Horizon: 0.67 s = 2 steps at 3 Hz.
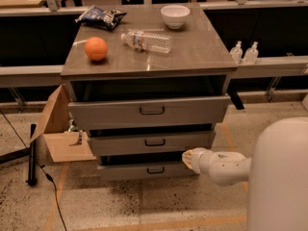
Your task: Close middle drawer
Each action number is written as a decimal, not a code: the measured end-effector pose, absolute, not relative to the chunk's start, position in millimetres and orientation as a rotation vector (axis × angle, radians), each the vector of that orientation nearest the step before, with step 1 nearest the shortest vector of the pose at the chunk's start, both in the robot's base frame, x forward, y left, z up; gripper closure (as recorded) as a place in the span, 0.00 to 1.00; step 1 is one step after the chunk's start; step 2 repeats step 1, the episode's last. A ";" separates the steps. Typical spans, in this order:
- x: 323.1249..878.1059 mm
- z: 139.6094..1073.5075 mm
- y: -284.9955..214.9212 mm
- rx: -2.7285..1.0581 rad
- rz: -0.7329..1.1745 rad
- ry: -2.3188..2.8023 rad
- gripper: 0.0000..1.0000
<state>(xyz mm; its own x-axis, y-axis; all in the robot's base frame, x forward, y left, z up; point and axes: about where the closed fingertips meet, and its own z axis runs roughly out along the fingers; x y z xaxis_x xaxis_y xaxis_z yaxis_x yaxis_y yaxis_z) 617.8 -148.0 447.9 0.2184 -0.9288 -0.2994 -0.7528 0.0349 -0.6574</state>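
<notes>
The grey cabinet has three drawers. The top drawer has a tall front panel and stands pulled out. Below it, the middle drawer has a low front panel with a small dark handle and sticks out a little, less than the top one. The bottom drawer sits lowest. My gripper is at the end of the white arm. It sits just below the right end of the middle drawer's front, in front of the bottom drawer's right end.
On the cabinet top lie an orange, a plastic water bottle, a white bowl and a chip bag. An open cardboard box and a black pole with a cable are on the floor at left. Two small bottles stand on the ledge at right.
</notes>
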 end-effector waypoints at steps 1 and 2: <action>599.1 484.1 -153.8 -1.712 -0.259 1.696 0.85; 599.1 484.1 -153.8 -1.712 -0.259 1.696 0.85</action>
